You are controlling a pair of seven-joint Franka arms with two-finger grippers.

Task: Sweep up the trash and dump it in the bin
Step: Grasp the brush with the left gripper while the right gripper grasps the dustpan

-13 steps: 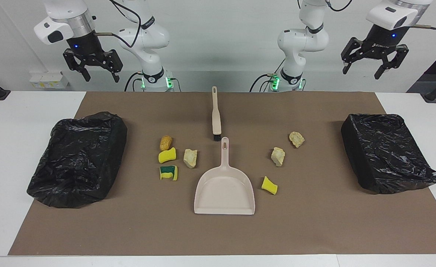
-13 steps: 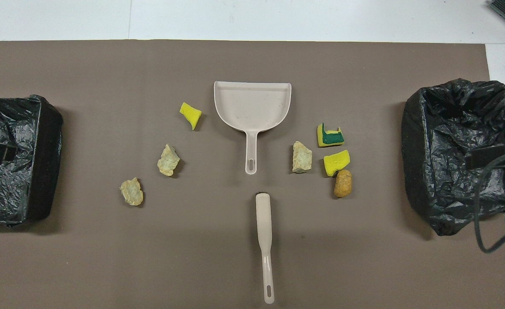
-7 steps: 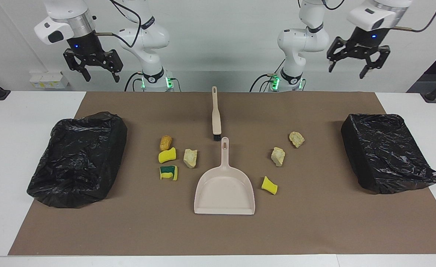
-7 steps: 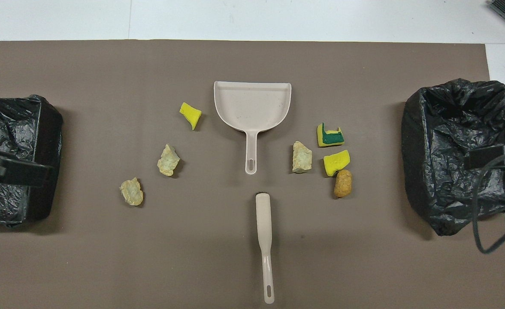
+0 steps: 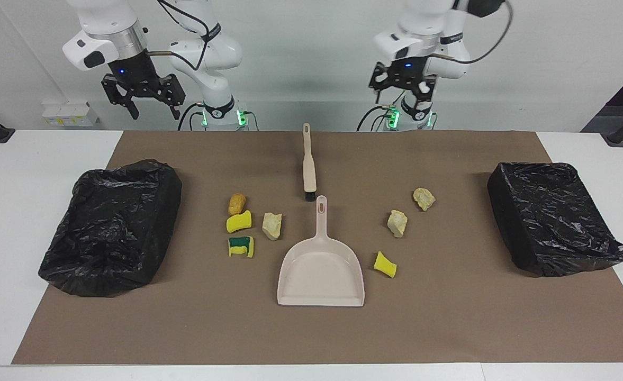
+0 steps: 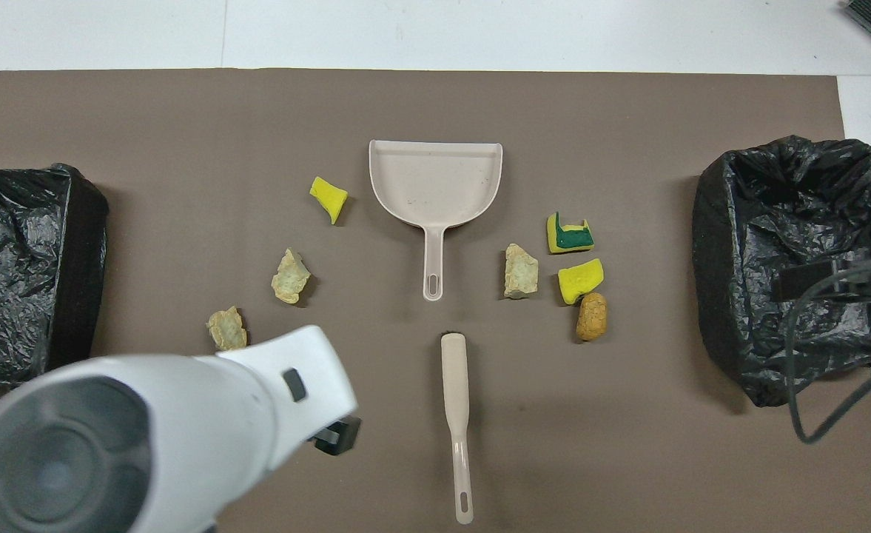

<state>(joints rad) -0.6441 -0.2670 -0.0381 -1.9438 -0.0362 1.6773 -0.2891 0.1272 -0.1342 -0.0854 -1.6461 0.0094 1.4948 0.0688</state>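
left gripper: up by its base, jaws prob. open
right gripper: up, open
trash: 7 bits round dustpan
brush: nearer robots

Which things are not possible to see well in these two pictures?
- Left pincer: in the overhead view the white arm covers it; only a dark tip shows.
- One rock: overhead view, partly under that arm.
- Bin at the left arm's end: overhead view, cut by the edge.
- Insides of both bins: black bags hide any contents.
- Brush bristles: too small in both views.
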